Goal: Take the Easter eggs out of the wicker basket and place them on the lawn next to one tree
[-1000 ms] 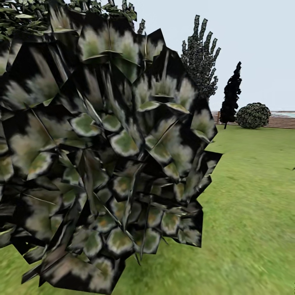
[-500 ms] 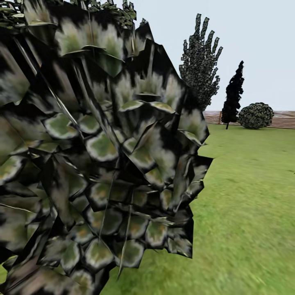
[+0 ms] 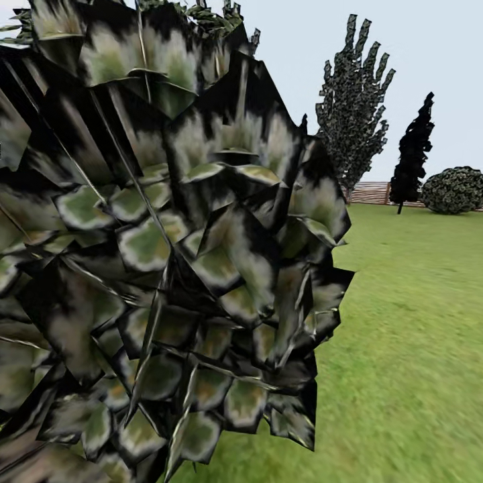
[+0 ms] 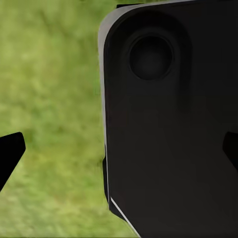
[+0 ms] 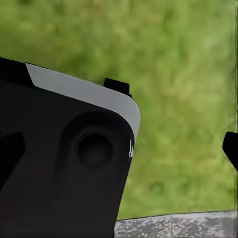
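Foliage (image 3: 161, 255) close ahead, lawn (image 3: 416, 322) beyond — left end effector (image 4: 119, 148) and right end effector (image 5: 121, 148) both spread.

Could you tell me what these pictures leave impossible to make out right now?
- Head view: a close mass of leaves blocks the left; whatever lies behind it is hidden.
- Fence: just a short stretch, far off, cut by trees.
- Left wrist view: a dark robot part covers the lawn.
- Right wrist view: another dark part hides the ground.
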Tool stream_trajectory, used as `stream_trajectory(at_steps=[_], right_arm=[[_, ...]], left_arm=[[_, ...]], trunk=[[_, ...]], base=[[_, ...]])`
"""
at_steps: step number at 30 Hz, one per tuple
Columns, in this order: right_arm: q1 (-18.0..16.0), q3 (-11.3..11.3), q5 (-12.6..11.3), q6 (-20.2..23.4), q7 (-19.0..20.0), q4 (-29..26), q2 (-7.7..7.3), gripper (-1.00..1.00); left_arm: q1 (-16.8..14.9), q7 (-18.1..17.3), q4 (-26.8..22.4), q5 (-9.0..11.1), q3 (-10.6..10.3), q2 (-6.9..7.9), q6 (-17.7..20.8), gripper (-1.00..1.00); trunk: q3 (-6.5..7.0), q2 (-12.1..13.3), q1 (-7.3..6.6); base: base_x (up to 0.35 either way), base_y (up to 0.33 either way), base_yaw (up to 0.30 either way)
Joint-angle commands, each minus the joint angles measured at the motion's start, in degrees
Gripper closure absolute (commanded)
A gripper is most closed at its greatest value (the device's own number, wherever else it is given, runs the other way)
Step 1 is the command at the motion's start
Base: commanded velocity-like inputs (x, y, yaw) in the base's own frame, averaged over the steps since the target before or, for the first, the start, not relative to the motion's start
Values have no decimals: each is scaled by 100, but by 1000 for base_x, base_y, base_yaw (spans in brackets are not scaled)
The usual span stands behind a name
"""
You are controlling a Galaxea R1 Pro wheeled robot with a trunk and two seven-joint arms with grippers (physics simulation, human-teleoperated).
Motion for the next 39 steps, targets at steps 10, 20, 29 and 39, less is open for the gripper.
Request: stream_trajectory(at_steps=[10,20,29,39], right_arm=[[-13,27,12,-39,4,24,-1,-100],[-13,27,12,-39,4,24,-1,-100],[-12,27,12,-39,4,24,-1,-100],[-10,14,-13,-39,15,24,-11,-100]], left_arm=[[-1,8,-1,-5,-11,0,-11,-100],[-1,8,-1,-5,-9,0,-11,-100],[-1,8,-1,-5,-7,0,-11,-100],[-1,8,-1,-5,-13,0,-19,-100]], trunk=[[-5,-3,2],[-5,-3,2],[-5,-3,2],[-5,-3,2]], base=[[187,-284,44],[187,-284,0],[187,-284,0],[119,-197,0]])
